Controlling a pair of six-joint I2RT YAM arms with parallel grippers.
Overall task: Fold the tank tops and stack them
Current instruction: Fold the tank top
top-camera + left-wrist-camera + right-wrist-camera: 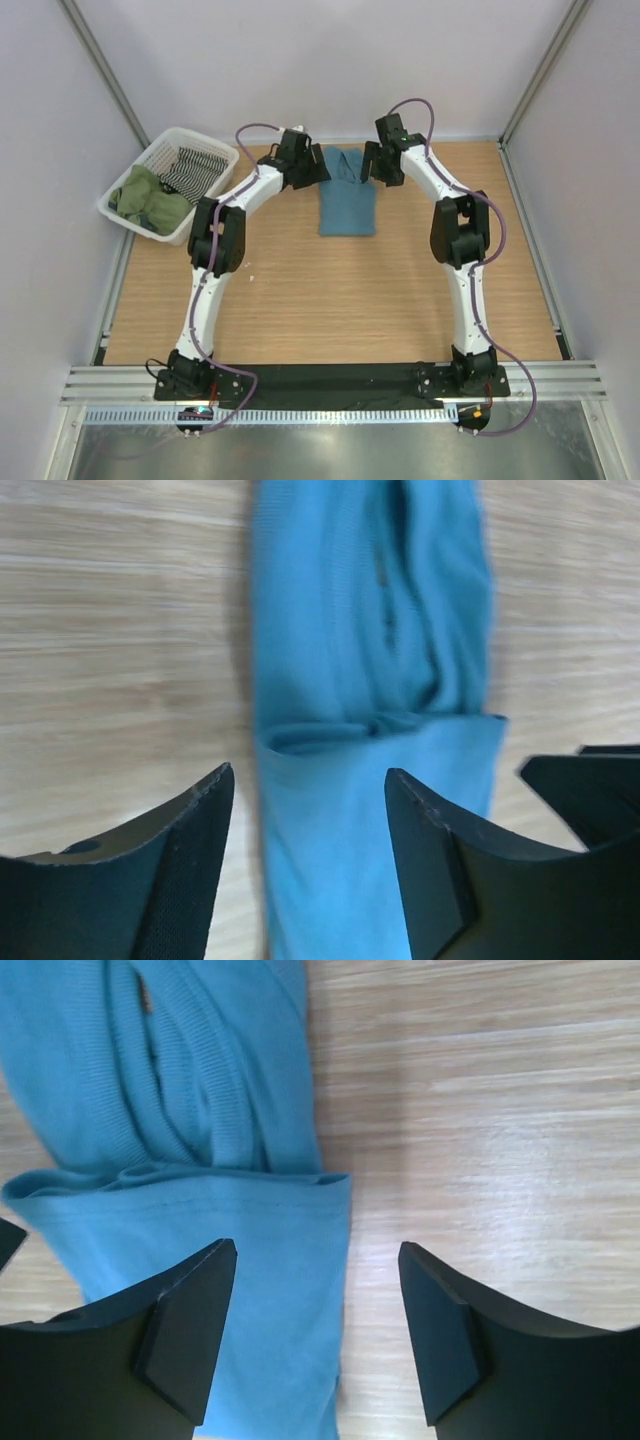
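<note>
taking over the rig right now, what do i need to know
Left gripper: open, holding nothing, over the far end of the teal tank top.
Right gripper: open, holding nothing, at the same end from the other side.
Teal tank top: lies partly folded at the far middle of the table.
Green tank top: bunched in the white basket at far left, beside a striped cloth.
Done: the teal top's hem is folded up to below the straps.
Left: finish folding the teal top, fetch the green one, fold it, stack the two.

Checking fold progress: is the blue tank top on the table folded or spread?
Partly folded. The blue tank top has its hem folded up to below the straps; both wrist views show a hemmed edge lying over another layer.
</note>
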